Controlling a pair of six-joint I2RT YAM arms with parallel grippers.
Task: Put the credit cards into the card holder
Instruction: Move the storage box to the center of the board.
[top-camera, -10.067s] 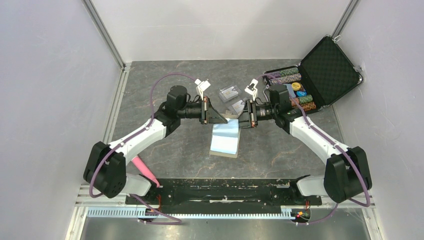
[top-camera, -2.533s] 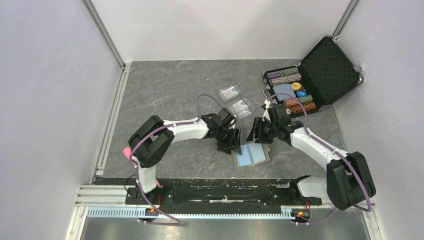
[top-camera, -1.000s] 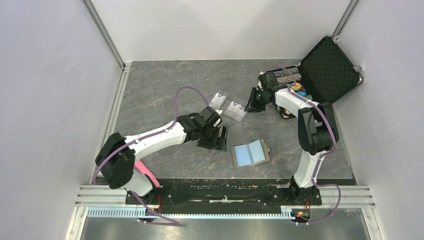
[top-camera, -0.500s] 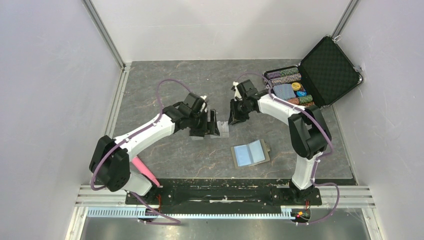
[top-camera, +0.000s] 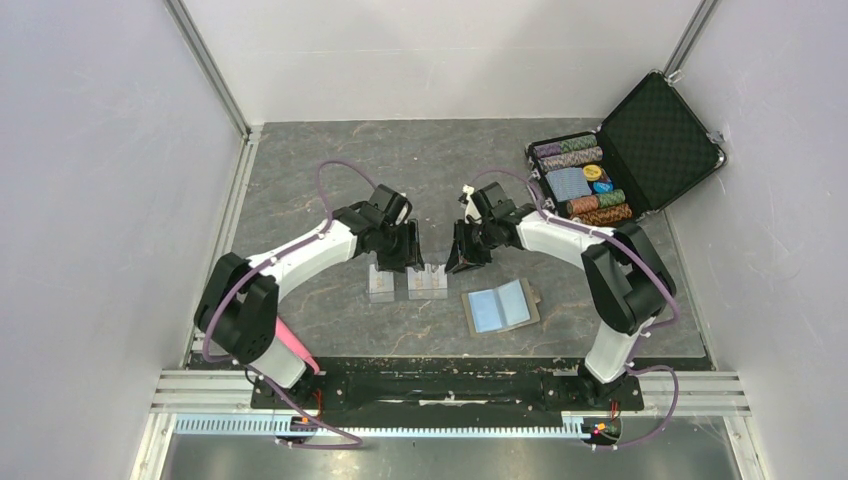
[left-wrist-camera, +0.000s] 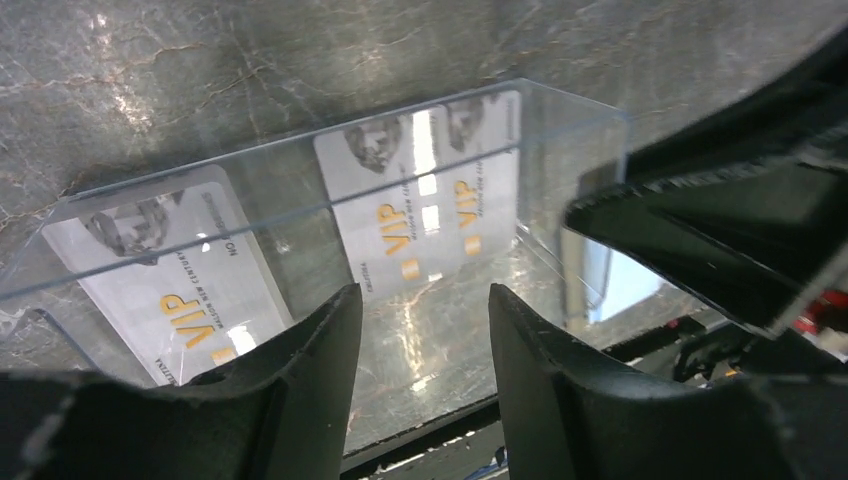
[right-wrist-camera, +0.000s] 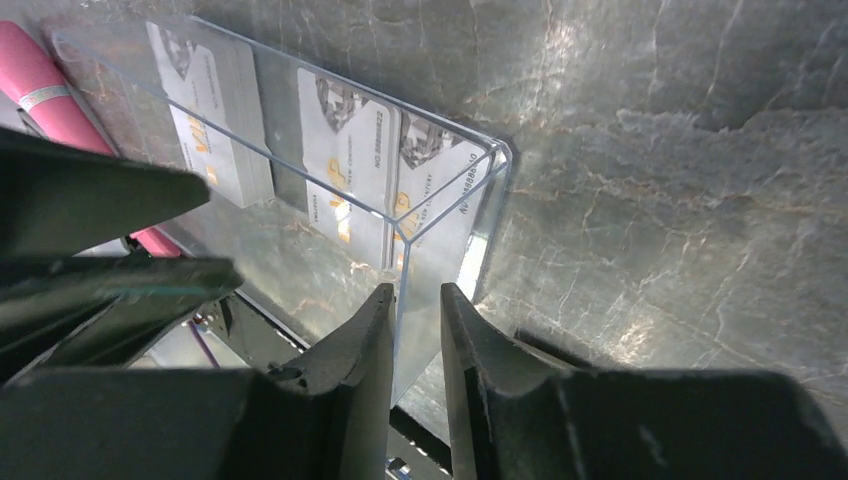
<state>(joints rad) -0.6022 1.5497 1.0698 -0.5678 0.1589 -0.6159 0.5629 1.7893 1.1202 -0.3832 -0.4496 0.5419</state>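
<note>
Right gripper (right-wrist-camera: 416, 300) is slightly open at the edge of a clear case (top-camera: 427, 283). Left gripper (left-wrist-camera: 422, 310) hangs with jaws apart over the same clear case (top-camera: 380, 283). Credit cards (left-wrist-camera: 430, 190) sit inside this case. Card holder (top-camera: 502, 307) lies open near the right gripper, toward the arm bases.

My white-and-black left arm (top-camera: 300, 262) and right arm (top-camera: 570, 232) reach forward, wrists turned inward. My left claw (left-wrist-camera: 420, 300) stands parted; my right claw (right-wrist-camera: 417, 300) is slightly open at the edge of a clear plastic case (right-wrist-camera: 440, 190).
</note>
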